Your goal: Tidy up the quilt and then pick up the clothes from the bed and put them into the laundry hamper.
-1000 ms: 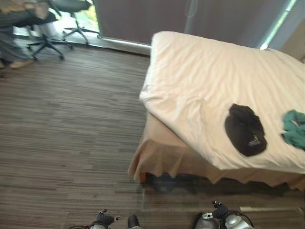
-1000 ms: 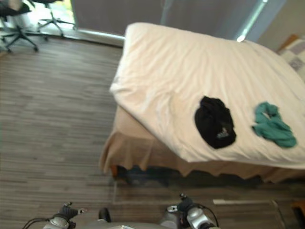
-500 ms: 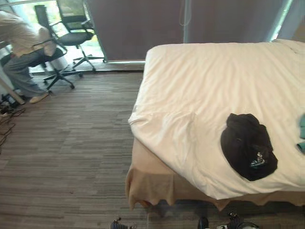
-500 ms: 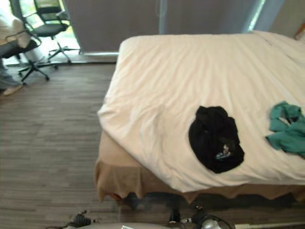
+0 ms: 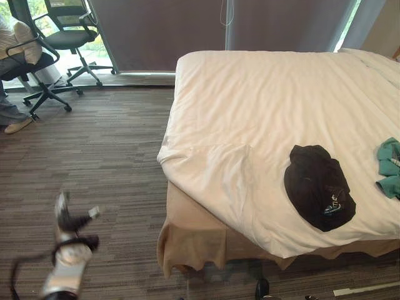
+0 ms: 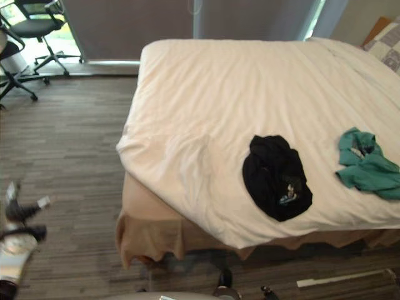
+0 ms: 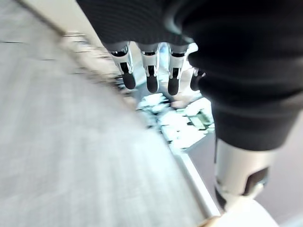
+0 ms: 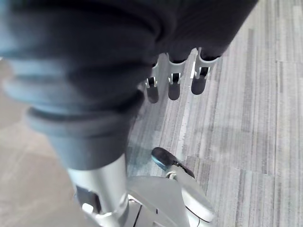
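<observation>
With both the left hand and right hand relaxed and empty, well short of the bed, the rumpled quilt corner risks being skipped for the black garment.
</observation>
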### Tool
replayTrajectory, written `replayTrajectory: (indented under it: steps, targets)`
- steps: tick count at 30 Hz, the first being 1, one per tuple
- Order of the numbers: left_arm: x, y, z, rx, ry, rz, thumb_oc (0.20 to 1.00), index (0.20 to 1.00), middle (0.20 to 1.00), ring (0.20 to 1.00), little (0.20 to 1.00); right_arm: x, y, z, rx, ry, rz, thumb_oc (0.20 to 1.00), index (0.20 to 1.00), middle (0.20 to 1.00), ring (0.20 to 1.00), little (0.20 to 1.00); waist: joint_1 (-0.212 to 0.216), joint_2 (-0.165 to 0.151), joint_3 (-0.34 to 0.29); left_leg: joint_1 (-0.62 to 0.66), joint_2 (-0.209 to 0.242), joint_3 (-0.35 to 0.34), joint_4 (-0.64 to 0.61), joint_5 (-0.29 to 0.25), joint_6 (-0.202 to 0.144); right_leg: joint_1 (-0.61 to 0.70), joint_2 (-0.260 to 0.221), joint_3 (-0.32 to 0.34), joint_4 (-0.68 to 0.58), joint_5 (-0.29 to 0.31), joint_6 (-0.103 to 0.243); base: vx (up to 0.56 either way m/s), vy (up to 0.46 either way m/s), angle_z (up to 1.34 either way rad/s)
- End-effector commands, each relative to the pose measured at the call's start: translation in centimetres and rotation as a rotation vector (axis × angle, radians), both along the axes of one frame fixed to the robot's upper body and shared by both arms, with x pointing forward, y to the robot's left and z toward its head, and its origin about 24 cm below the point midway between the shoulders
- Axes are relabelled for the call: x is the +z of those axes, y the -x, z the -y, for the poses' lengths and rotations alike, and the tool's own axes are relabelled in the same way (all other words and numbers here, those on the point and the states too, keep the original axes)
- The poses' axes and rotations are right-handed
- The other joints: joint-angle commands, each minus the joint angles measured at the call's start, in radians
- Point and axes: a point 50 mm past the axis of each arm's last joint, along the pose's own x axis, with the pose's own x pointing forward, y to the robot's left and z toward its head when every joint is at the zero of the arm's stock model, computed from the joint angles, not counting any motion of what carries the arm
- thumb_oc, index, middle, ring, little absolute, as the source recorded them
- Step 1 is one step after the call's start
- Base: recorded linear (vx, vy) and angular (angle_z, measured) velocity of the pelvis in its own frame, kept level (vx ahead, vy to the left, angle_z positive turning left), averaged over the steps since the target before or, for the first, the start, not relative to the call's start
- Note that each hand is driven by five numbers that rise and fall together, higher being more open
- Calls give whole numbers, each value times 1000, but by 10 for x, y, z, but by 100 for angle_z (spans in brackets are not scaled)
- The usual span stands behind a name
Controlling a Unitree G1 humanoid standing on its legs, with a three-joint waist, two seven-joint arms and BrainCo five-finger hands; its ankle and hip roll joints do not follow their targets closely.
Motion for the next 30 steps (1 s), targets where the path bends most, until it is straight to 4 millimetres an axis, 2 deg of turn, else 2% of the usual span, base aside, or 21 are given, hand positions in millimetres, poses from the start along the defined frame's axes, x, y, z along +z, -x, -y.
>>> replayTrajectory:
  steps: [1, 3, 4, 5, 7, 8, 9, 11, 15, 17, 18, 19, 20, 21, 22, 24, 25, 26, 27, 28, 30]
  targets:
    - [54, -36, 16, -162, -302, 118, 1000, 1000, 1000, 1000, 1000, 0, -24, -15, 62, -57, 36, 1000, 1000, 1000, 1000, 1000, -41, 9, 18, 67, -15, 29, 7, -50, -28, 66, -52, -20, 8, -67, 121, 0, 0, 0]
    - [67, -51, 32, -232, -377, 143, 1000, 1000, 1000, 1000, 1000, -1, -24, -16, 95, -63, 23, 1000, 1000, 1000, 1000, 1000, -61, 16, 23, 67, -19, 37, 7, -52, -26, 53, -57, -10, 9, -61, 121, -16, 9, -10]
    - [74, -71, 56, -314, -419, 153, 1000, 1000, 1000, 1000, 1000, 0, -29, -18, 124, -61, 26, 1000, 1000, 1000, 1000, 1000, -85, 24, 40, 62, -22, 48, 8, -53, -23, 32, -61, 5, 11, -53, 121, -41, 18, -13]
    - [75, -73, 57, -317, -420, 156, 1000, 1000, 1000, 1000, 1000, 0, -30, -17, 119, -61, 28, 1000, 1000, 1000, 1000, 1000, -79, 24, 41, 61, -22, 48, 9, -53, -23, 30, -61, 6, 12, -53, 121, -72, 21, -14]
    - [82, -94, 87, -407, -500, 159, 1000, 1000, 1000, 1000, 1000, 3, -40, -16, 134, -50, 50, 1000, 1000, 1000, 1000, 1000, -102, 34, 72, 46, -29, 61, 11, -52, -19, -10, -66, 26, 17, -39, 121, -96, 31, -26]
    - [82, -95, 88, -409, -501, 161, 1000, 1000, 1000, 1000, 1000, 3, -41, -16, 132, -50, 50, 1000, 1000, 1000, 1000, 1000, -99, 34, 73, 45, -29, 61, 11, -52, -19, -11, -66, 27, 17, -39, 121, -199, 62, -40]
    - [89, -121, 117, -475, -664, 129, 1000, 1000, 1000, 1000, 1000, 6, -54, -14, 161, -32, 76, 1000, 1000, 1000, 1000, 1000, -121, 42, 109, 16, -35, 74, 14, -46, -16, -58, -69, 46, 22, -25, 121, -190, 60, -36]
    - [87, -138, 133, -506, -750, 71, 1000, 1000, 1000, 1000, 1000, 10, -64, -10, 173, -7, 103, 1000, 1000, 1000, 1000, 1000, -138, 47, 130, -13, -39, 89, 17, -38, -13, -97, -71, 58, 29, -15, 121, -182, 61, -30]
    - [73, -163, 153, -496, -800, -63, 1000, 1000, 1000, 1000, 1000, 16, -81, -3, 167, 32, 148, 1000, 1000, 1000, 1000, 1000, -165, 42, 183, -59, -41, 100, 33, -29, -11, -154, -78, 73, 45, -4, 121, -119, 10, -37]
    - [63, -166, 149, -473, -789, -123, 1000, 1000, 1000, 1000, 1000, 18, -84, -1, 145, 40, 165, 1000, 1000, 1000, 1000, 1000, -171, 34, 200, -75, -39, 103, 44, -27, -12, -168, -81, 74, 49, 1, 121, -89, -29, -16]
    - [51, -166, 145, -461, -797, -189, 1000, 1000, 1000, 1000, 1000, 19, -86, 1, 125, 42, 177, 1000, 1000, 1000, 1000, 1000, -174, 23, 208, -83, -34, 109, 51, -26, -14, -172, -82, 73, 48, 5, 121, -38, -24, -5]
    - [51, -166, 145, -461, -797, -189, 1000, 1000, 1000, 1000, 1000, 19, -86, 1, 124, 42, 177, 1000, 1000, 1000, 1000, 1000, -173, 23, 208, -84, -34, 110, 52, -26, -14, -172, -82, 73, 48, 5, 121, -42, -40, -9]
    - [31, -160, 134, -447, -776, -278, 674, 674, 674, 674, 674, 20, -86, 6, 77, 45, 190, 1000, 1000, 1000, 1000, 1000, -175, 14, 207, -84, -30, 116, 56, -28, -15, -171, -83, 75, 45, 8, 121, -5, -17, -4]
    - [31, -160, 134, -447, -776, -278, 592, 592, 592, 592, 592, 20, -85, 6, 77, 45, 190, 1000, 1000, 1000, 1000, 1000, -175, 14, 207, -84, -30, 116, 56, -28, -15, -171, -82, 76, 44, 8, 121, 0, 0, 0]
    - [14, -149, 120, -430, -755, -350, 209, 209, 209, 209, 209, 26, -90, 19, -29, 54, 238, 1000, 1000, 1000, 1000, 1000, -174, 5, 198, -79, -28, 123, 56, -31, -15, -168, -83, 75, 41, 13, 121, 9, -12, 6]
    - [5, -143, 113, -420, -733, -379, 200, 200, 200, 200, 200, 30, -91, 28, -78, 64, 261, 1000, 1000, 1000, 1000, 1000, -172, 3, 192, -74, -27, 126, 55, -33, -15, -164, -83, 74, 38, 14, 121, 0, 0, 0]
    - [-8, -130, 99, -396, -695, -423, 200, 200, 200, 200, 200, 38, -96, 42, -137, 86, 311, 1000, 1000, 1000, 1000, 1000, -168, 1, 185, -67, -26, 127, 52, -35, -15, -156, -82, 71, 34, 15, 121, 60, -8, -6]
    - [-32, -103, 75, -347, -605, -495, 200, 200, 200, 200, 200, 62, -113, 67, -178, 141, 436, 1000, 1000, 1000, 1000, 1000, -159, -3, 166, -50, -25, 128, 47, -44, -14, -142, -80, 66, 29, 15, 121, 43, -4, -9]
    - [-33, -102, 75, -346, -604, -497, 200, 200, 200, 200, 200, 62, -113, 67, -176, 141, 435, 1000, 1000, 1000, 1000, 1000, -162, -4, 163, -54, -27, 128, 47, -40, -13, -146, -83, 66, 29, 18, 121, 70, 16, -11]
    - [-55, -67, 53, -275, -475, -528, 200, 200, 200, 200, 200, 104, -135, 96, -135, 256, 601, 1000, 1000, 1000, 1000, 1000, -145, -4, 141, -38, -26, 126, 42, -48, -12, -127, -81, 58, 26, 15, 121, 40, 31, -13]
    - [-84, -27, 42, -183, -304, -551, 200, 200, 200, 200, 200, 156, -159, 111, -5, 406, 775, 1000, 1000, 1000, 1000, 1000, -127, -8, 119, -20, -27, 119, 34, -51, -8, -107, -81, 50, 25, 11, 121, 45, 24, -9]
